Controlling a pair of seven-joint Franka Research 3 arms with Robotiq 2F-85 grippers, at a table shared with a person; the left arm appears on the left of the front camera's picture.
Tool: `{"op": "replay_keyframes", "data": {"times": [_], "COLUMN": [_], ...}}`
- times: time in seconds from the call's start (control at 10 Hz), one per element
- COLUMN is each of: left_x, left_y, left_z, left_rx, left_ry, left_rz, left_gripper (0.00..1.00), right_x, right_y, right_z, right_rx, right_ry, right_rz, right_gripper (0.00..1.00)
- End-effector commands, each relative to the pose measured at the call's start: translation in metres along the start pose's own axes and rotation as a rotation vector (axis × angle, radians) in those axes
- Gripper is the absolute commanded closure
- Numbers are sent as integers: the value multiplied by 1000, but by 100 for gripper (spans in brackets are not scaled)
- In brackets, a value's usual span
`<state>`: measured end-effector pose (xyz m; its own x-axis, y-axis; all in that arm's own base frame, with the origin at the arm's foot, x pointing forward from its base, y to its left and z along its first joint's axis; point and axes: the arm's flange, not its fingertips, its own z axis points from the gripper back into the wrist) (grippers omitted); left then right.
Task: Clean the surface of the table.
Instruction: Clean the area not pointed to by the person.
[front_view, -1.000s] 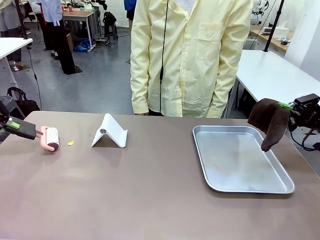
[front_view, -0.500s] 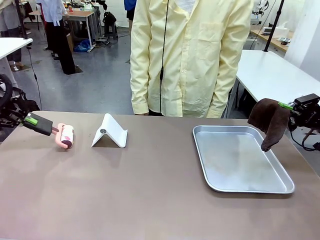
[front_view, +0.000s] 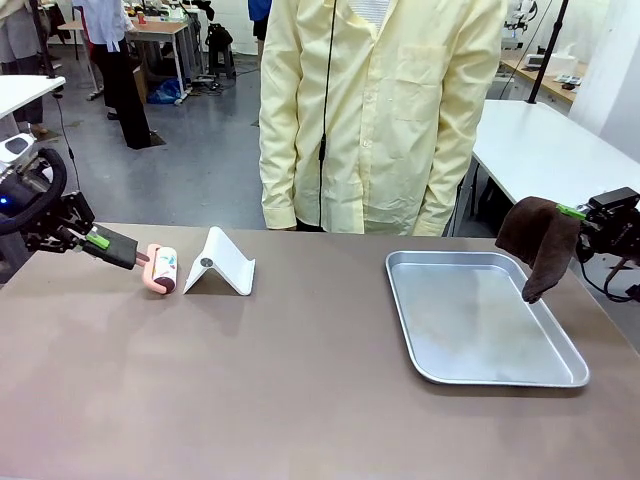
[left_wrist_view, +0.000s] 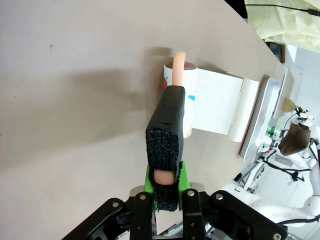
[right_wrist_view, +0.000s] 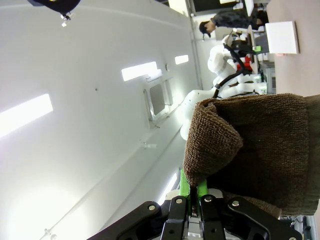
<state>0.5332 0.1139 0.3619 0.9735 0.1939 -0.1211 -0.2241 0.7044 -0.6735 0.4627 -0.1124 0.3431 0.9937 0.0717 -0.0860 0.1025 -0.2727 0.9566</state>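
Note:
My left gripper (front_view: 103, 243) is shut on the pink handle of a lint roller (front_view: 161, 269). The roller head rests on the taupe-brown table (front_view: 300, 390) at the far left, right beside a white folded stand (front_view: 221, 264). In the left wrist view the roller (left_wrist_view: 178, 82) touches the stand (left_wrist_view: 217, 107), beyond my left gripper (left_wrist_view: 167, 186). At the table's right edge my right gripper (front_view: 583, 216) is shut on a brown cloth (front_view: 540, 242) that hangs in the air beside the tray. The right wrist view has the cloth (right_wrist_view: 260, 145) pinched in that gripper (right_wrist_view: 195, 192).
A shiny metal tray (front_view: 432, 369) lies on the right half of the table. A person in a pale yellow shirt (front_view: 380, 110) stands at the far edge, behind the stand and tray. A white-topped table (front_view: 550, 150) stands beyond the right arm.
My left gripper has swept the roller rightward along the table, from the far left edge up to the white stand. A small yellow scrap no longer shows. The right arm is still.

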Motion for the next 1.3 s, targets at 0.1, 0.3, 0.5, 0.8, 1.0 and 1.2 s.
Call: {"op": "replay_keyframes", "data": {"times": [0.1, 0.3, 0.5, 0.8, 1.0, 1.2], "left_x": [-6, -33, -73, -133, -164, -185], "left_y": [4, 6, 16, 54, 85, 126], "left_z": [15, 59, 107, 164, 185, 196], "left_rx": [-86, -233, -356, -449, -527, -611], "left_ry": [-15, -38, -37, -139, -181, -152], "left_rz": [32, -5, -85, -238, -274, -280], "left_gripper": [80, 80, 80, 80, 80, 80], "right_x": [-2, -2, -2, -2, -2, -2], "right_y": [3, 3, 3, 3, 3, 3], "right_z": [-1, -1, -1, -1, -1, -1], "right_rx": [13, 13, 13, 13, 13, 13], "right_ry": [12, 12, 12, 12, 12, 12], "right_rz": [18, 18, 18, 18, 18, 18], "right_gripper": [94, 94, 94, 94, 94, 94]}}
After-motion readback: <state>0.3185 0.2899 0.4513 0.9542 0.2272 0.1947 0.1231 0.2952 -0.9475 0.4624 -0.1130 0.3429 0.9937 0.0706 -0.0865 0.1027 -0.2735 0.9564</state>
